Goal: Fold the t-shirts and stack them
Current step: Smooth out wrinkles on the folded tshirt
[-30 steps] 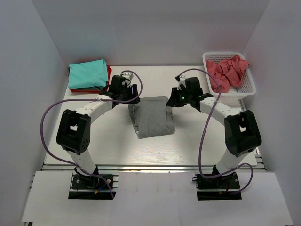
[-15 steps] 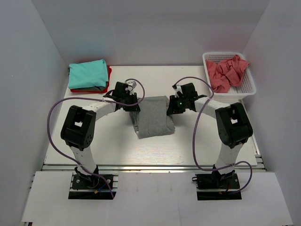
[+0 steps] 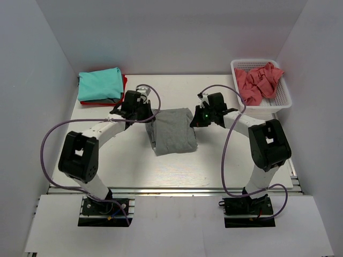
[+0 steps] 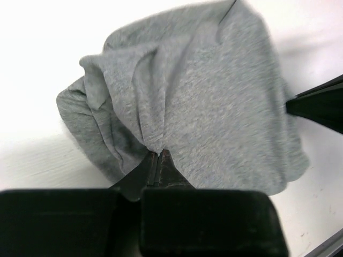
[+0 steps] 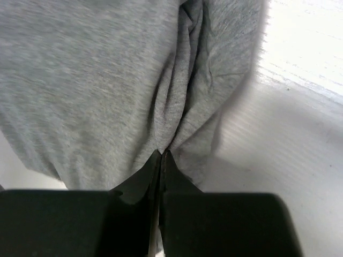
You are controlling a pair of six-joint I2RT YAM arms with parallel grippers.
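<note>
Left gripper (image 4: 158,155): its jaws are clenching tight on a fold of the grey t-shirt (image 4: 214,101), and the cloth is puckering into creases that are converging right at the fingertips. The pinch is sitting on the shirt's left edge, at its far end.

Right gripper (image 5: 162,155): its jaws are likewise clamping on the same grey t-shirt, with a ridge of gathered cloth running straight out from the tips. This pinch is sitting on the shirt's right edge, also towards the far end.

Between the two grippers the grey t-shirt is lying as a folded, roughly oblong bundle on the white table (image 3: 128,160). Its near end is reaching back towards the arm bases and is resting on the surface. In the left wrist view, the dark tip of the right gripper is showing just past the shirt's opposite edge.

Beyond and outboard of the left gripper, a folded teal t-shirt (image 3: 99,84) is lying on top of a red t-shirt (image 3: 125,80), apart from it.

Beyond and outboard of the right gripper, a crumpled coral-pink t-shirt (image 3: 257,81) is lying inside a white mesh basket (image 3: 268,108).
</note>
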